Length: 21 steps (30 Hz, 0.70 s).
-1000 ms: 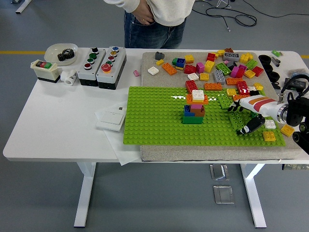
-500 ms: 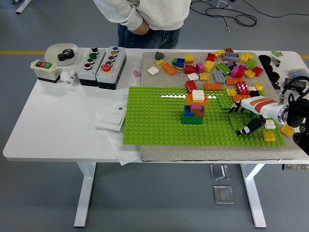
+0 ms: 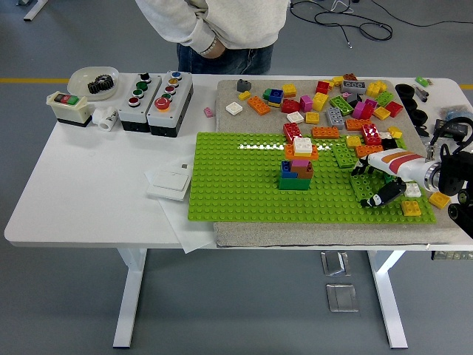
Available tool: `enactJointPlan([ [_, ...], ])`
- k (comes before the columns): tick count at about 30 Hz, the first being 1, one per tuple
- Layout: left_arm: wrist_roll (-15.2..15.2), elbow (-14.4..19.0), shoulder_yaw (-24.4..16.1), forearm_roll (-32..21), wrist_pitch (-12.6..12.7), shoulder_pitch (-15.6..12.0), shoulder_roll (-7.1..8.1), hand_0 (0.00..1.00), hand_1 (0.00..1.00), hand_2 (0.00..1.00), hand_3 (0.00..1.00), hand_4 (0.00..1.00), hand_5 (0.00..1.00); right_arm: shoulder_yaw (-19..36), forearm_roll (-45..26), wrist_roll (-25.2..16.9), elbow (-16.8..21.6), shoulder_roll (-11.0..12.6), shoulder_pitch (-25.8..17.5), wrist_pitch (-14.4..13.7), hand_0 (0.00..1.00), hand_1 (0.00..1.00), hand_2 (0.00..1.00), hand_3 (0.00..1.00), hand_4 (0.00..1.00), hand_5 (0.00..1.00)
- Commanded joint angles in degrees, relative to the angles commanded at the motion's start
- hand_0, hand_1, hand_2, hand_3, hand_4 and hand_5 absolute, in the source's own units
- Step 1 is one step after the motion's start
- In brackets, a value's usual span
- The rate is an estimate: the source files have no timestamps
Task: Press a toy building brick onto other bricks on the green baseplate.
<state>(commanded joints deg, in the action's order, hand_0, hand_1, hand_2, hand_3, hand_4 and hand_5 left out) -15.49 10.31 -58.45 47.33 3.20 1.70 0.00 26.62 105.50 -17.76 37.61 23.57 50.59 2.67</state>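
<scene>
The right hand (image 3: 378, 183) reaches in from the right over the baseplate's (image 3: 236, 185) right end, its black fingers (image 3: 384, 195) curled down around a green brick (image 3: 366, 185) lying there; whether they truly pinch it I cannot tell; the left arm is out of sight. Mid-plate stands a small stack (image 3: 297, 164), green at the bottom, white on top. Loose bricks (image 3: 340, 103) litter the grey mat (image 3: 244, 100) behind. On the worktop's (image 3: 96, 192) far left a white bowl (image 3: 92, 77) holds a dark gear (image 3: 102, 83); beside it sit button boxes (image 3: 155, 94). A person (image 3: 214, 26) stands at the far side, hand in pocket.
</scene>
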Motion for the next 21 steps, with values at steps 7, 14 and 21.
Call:
enactJointPlan([
  [7, 0.08, 0.00, 0.09, -0.19, 0.00, 0.22, 0.00, 0.880, 0.845, 0.838, 0.642, 0.719, 0.646, 0.01, -0.34, -0.06, -0.14, -0.02, 0.29, -0.31, 0.740, 0.668, 0.715, 0.613, 0.784, 0.331],
  [14, 0.14, 0.00, 0.49, -0.79, 0.00, 0.41, 0.00, 0.880, 0.843, 0.837, 0.640, 0.719, 0.647, 0.06, -0.40, -0.04, -0.28, -0.01, 0.28, -0.55, 0.729, 0.660, 0.683, 0.584, 0.769, 0.335],
  [21, 0.15, 0.00, 0.52, -1.01, -0.01, 0.44, 0.00, 0.880, 0.843, 0.839, 0.642, 0.718, 0.645, 0.35, -0.68, -0.25, 0.49, 0.61, 0.17, -0.98, 0.712, 0.642, 0.650, 0.543, 0.753, 0.329],
])
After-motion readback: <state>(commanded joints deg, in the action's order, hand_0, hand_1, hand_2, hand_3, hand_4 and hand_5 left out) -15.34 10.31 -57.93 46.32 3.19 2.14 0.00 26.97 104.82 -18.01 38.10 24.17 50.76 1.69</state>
